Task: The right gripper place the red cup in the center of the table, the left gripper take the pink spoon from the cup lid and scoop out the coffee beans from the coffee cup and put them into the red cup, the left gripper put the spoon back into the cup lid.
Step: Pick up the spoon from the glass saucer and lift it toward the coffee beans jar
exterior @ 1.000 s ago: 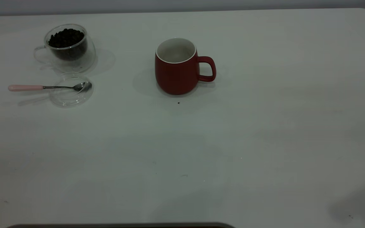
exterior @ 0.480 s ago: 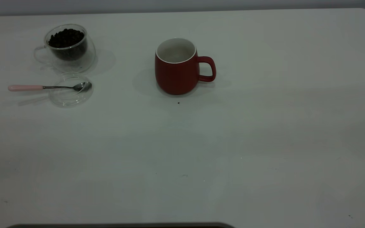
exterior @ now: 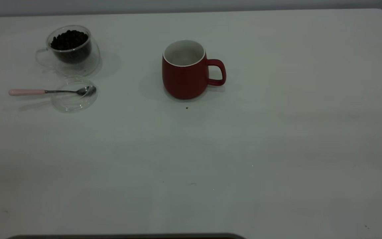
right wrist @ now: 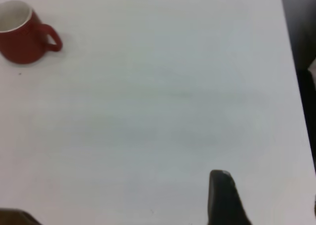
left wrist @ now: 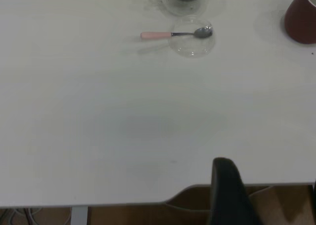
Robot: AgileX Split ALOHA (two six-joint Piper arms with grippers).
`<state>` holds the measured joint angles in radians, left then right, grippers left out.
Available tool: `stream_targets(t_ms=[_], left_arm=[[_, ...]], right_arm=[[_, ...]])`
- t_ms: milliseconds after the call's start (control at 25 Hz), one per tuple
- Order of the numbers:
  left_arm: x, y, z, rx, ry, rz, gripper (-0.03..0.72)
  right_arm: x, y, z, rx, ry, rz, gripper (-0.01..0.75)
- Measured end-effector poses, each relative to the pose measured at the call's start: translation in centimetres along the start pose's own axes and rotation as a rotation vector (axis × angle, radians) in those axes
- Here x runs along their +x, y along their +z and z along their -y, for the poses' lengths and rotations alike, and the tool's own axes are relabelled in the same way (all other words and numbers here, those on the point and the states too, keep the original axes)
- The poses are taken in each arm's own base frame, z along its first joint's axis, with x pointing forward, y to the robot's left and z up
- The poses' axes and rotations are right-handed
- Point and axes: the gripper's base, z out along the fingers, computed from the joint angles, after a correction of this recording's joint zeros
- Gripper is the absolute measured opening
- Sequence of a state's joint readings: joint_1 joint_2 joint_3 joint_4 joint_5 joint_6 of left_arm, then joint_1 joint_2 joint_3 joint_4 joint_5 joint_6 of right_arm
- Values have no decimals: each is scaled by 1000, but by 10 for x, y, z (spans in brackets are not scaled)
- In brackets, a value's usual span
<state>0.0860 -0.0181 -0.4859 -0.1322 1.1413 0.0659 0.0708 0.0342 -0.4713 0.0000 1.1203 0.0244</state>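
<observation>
- exterior view: the red cup (exterior: pixel 185 70) stands upright near the middle of the table (exterior: pixel 277 139), handle toward the right arm's side, mouth open and seemingly empty. that suits a cup set down to receive beans. the coffee cup (exterior: pixel 70 49), clear glass and full of dark coffee beans (exterior: pixel 69 39), sits well apart toward the left arm's side. just in front of it lies the cup lid (exterior: pixel 74 94), with the pink spoon (exterior: pixel 50 91) resting across it: bowl on the lid, pink handle sticking out past the rim over the table, an easy place to pinch. a small dark speck (exterior: pixel 187 108) lies just before the red cup. neither arm shows here.
- left wrist view: the spoon, lid and the base of the coffee cup lie far off, the red cup at the frame's edge. of the left gripper (left wrist: pixel 232 195) only one dark finger shows, back at the table's near edge; i cannot tell whether its fingers are apart or together.
- right wrist view: the red cup stands far off, untouched. the right gripper (right wrist: pixel 224 198) shows one dark finger, well away from the cup; fingers apart or together, i cannot tell. judged so, the spoon pickup is next.
</observation>
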Motion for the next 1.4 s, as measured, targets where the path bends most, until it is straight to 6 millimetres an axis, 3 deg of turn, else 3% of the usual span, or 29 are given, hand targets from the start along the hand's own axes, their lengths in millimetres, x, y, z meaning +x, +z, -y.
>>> stream_targets(t_ms=[960, 1400], left_arm=[[0, 0, 2, 17, -10, 3, 464], [-15, -3, 10, 115, -55, 167, 464]], right_arm=[[0, 0, 0, 6, 9, 1, 348], [0, 0, 0, 6, 9, 1, 287]])
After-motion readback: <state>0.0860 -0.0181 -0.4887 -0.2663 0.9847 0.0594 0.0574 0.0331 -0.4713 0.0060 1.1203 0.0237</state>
